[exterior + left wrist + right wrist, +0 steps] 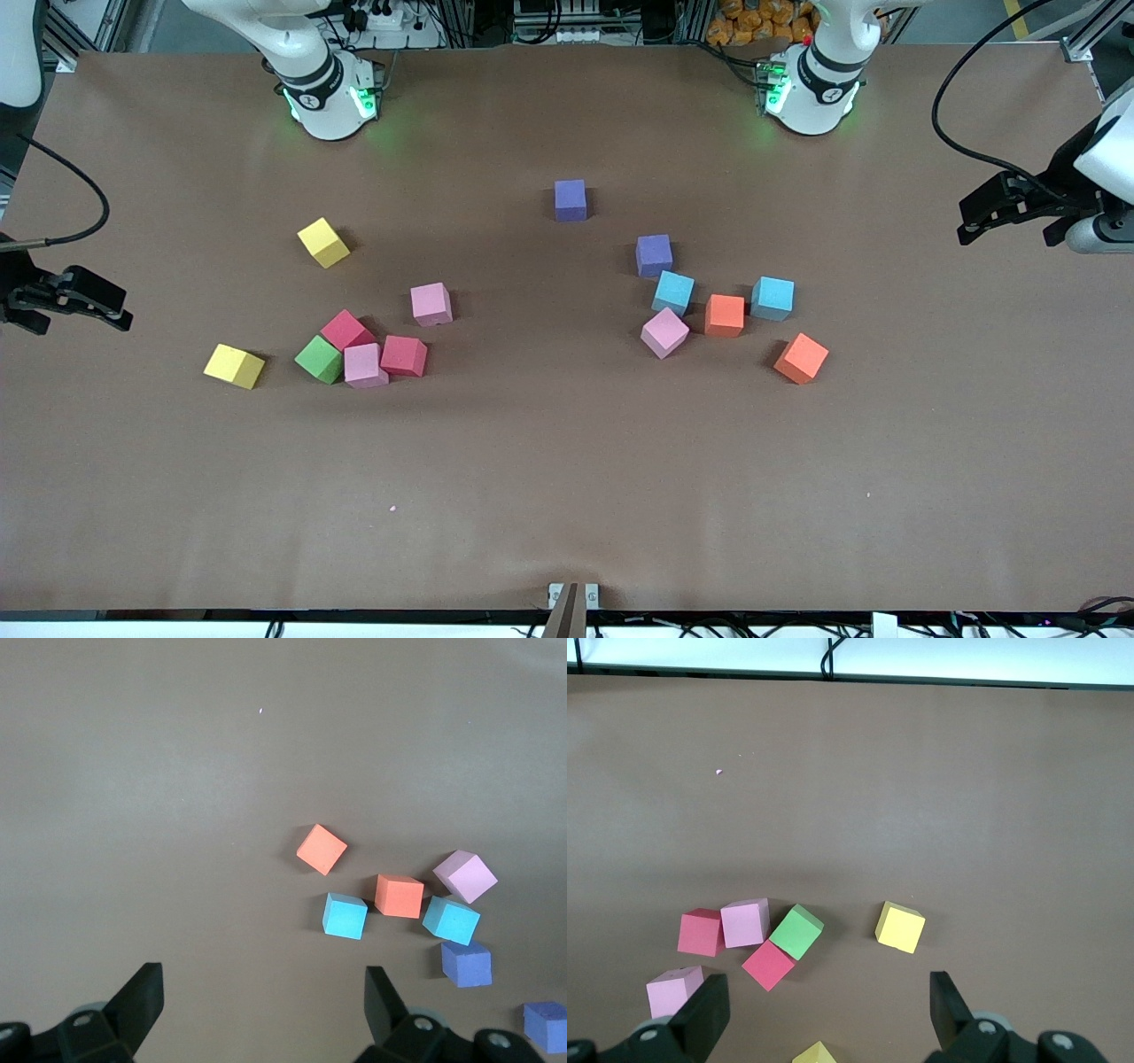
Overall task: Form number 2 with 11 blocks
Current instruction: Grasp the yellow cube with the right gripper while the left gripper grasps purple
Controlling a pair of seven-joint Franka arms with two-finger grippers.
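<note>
Several foam blocks lie loose in two groups. Toward the right arm's end lie two yellow blocks, two pink and two red. Toward the left arm's end lie two purple blocks, two light blue, two orange and one pink. My left gripper hangs open and empty over its end of the table. My right gripper hangs open and empty over the other end.
A green cube touches the red and pink blocks in the cluster toward the right arm's end. Both arm bases stand on the brown table. A black cable trails near the left gripper.
</note>
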